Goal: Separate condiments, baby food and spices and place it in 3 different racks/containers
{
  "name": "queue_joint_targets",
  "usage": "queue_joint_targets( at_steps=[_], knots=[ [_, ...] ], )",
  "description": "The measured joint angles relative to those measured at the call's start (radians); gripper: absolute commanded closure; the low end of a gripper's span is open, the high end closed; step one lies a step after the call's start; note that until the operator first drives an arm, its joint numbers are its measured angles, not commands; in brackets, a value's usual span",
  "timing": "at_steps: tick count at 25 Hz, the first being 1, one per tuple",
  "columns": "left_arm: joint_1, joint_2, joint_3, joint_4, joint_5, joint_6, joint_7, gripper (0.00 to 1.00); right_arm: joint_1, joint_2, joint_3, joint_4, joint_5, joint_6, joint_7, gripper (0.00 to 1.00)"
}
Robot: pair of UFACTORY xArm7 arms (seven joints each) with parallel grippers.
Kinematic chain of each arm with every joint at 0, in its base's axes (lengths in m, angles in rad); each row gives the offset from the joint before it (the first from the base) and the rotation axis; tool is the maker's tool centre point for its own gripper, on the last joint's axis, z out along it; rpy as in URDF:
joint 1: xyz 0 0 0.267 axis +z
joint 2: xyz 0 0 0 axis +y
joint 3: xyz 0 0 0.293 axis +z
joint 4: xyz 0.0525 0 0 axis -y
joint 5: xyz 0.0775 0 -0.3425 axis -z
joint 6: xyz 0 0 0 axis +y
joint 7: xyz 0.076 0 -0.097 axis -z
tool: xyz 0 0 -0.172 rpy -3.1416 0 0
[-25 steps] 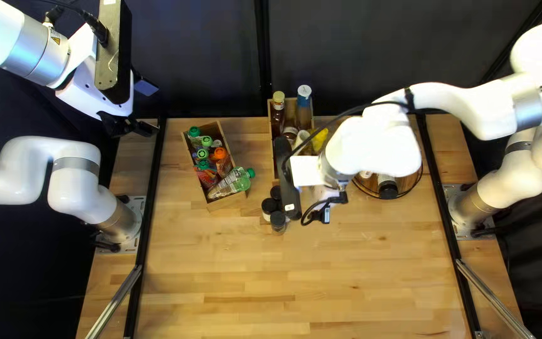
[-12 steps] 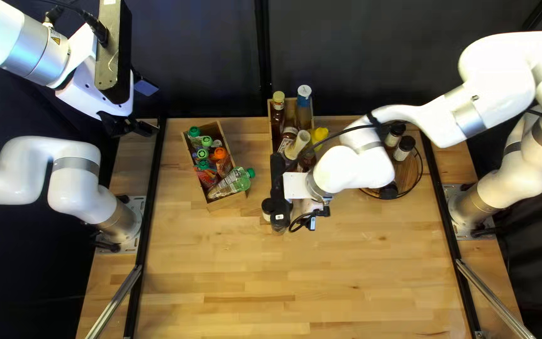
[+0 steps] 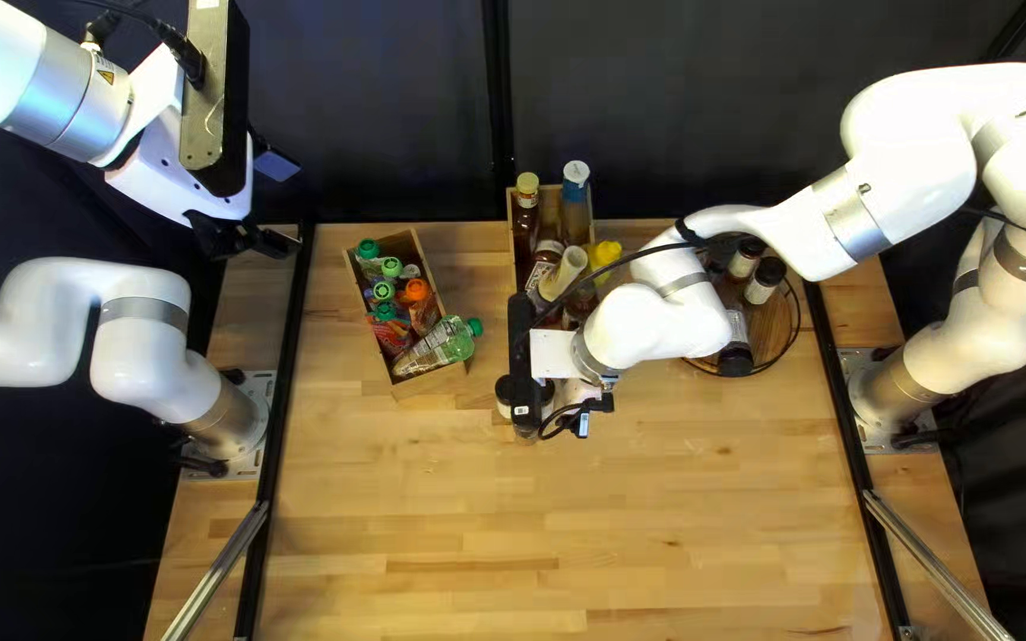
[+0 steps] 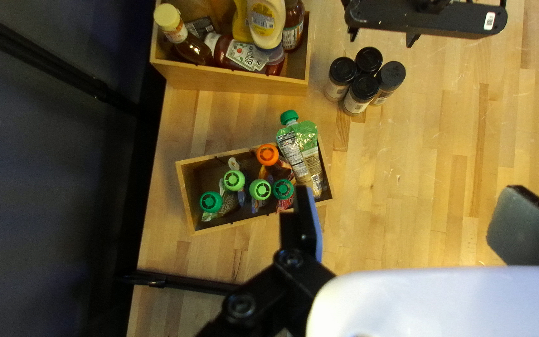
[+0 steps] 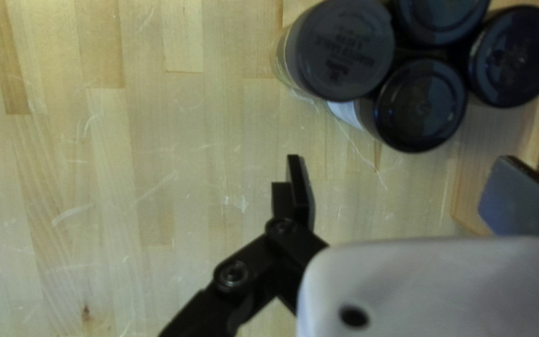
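Right gripper (image 5: 400,159) wide, near four upright jars (image 5: 420,106). Best to straddle one outer lid (image 5: 347,50) squarely, sparing its neighbours, then lift straight up for the round rack (image 3: 779,318). Left gripper (image 4: 409,189) wide too. Pale wooden desk (image 3: 656,511), scratched; dark curtain (image 3: 679,107) behind.

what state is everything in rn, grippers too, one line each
left gripper: open, holding nothing
right gripper: open, holding nothing
table jars: capped, upright, bunched together
pouch box: open-topped, in use
green pouch: capped, slanted in box
orange-capped pouch: capped
condiment box: open-topped, in use
yellow-capped bottle: closed
round rack: holding jars
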Motion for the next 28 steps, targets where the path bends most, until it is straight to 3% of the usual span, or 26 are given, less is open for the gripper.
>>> queue_joint_targets(
  at_steps=[5, 9, 11, 12, 13, 23, 28],
  knots=[
    [0.0, 0.0, 0.0, 0.0, 0.0, 0.0, 0.0, 0.0, 0.003, -0.028, -0.003, 0.032, -0.003, 0.012, -0.011, 0.03],
    [0.0, 0.0, 0.0, 0.0, 0.0, 0.0, 0.0, 0.0, 0.002, -0.033, -0.003, 0.038, -0.003, 0.015, -0.017, 0.18],
    [0.0, 0.0, 0.0, 0.0, 0.0, 0.0, 0.0, 0.0, 0.002, -0.033, -0.003, 0.039, -0.003, 0.016, -0.017, 0.51],
    [0.0, 0.0, 0.0, 0.0, 0.0, 0.0, 0.0, 0.0, 0.002, -0.033, -0.003, 0.039, -0.003, 0.017, -0.017, 0.91],
    [0.0, 0.0, 0.0, 0.0, 0.0, 0.0, 0.0, 0.0, 0.003, -0.033, -0.003, 0.041, -0.003, 0.018, -0.017, 0.95],
    [0.0, 0.0, 0.0, 0.0, 0.0, 0.0, 0.0, 0.0, 0.013, -0.008, -0.003, 0.034, -0.01, 0.044, -0.003, 0.99],
    [0.0, 0.0, 0.0, 0.0, 0.0, 0.0, 0.0, 0.0, 0.004, 0.086, 0.027, -0.01, 0.05, 0.073, -0.024, 1.0]
  ],
)
